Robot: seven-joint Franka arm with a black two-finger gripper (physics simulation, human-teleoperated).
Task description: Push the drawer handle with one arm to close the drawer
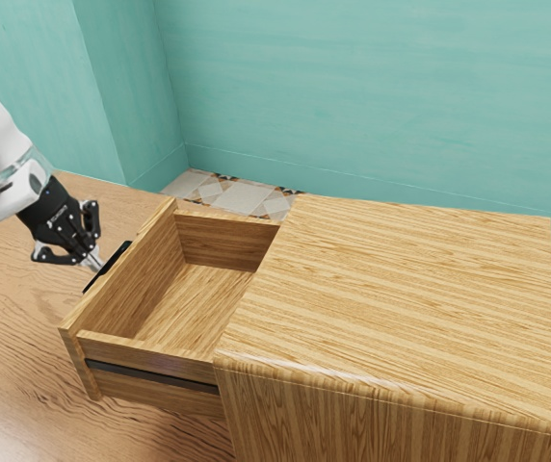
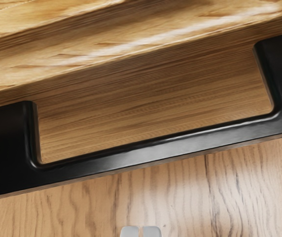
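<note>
Exterior view: the gripper (image 1: 94, 261) has its fingertips drawn together, gripping nothing, just beside the black handle (image 1: 108, 267). Beyond that handle from the jaws, the drawer (image 1: 145, 357) stands pulled out of its striped wooden cabinet (image 1: 401, 298). Beneath the jaws spreads a warm brown wood-grained table (image 1: 15, 298); farther out lie patterned floor tiles (image 1: 242, 197) and teal walls (image 1: 353, 96).

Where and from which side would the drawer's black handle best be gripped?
Probably mid-bar on the black handle, from above and outside, the side where the gripper is. The bar is long and straight and stands off the drawer front, leaving a gap that one finger could enter.
</note>
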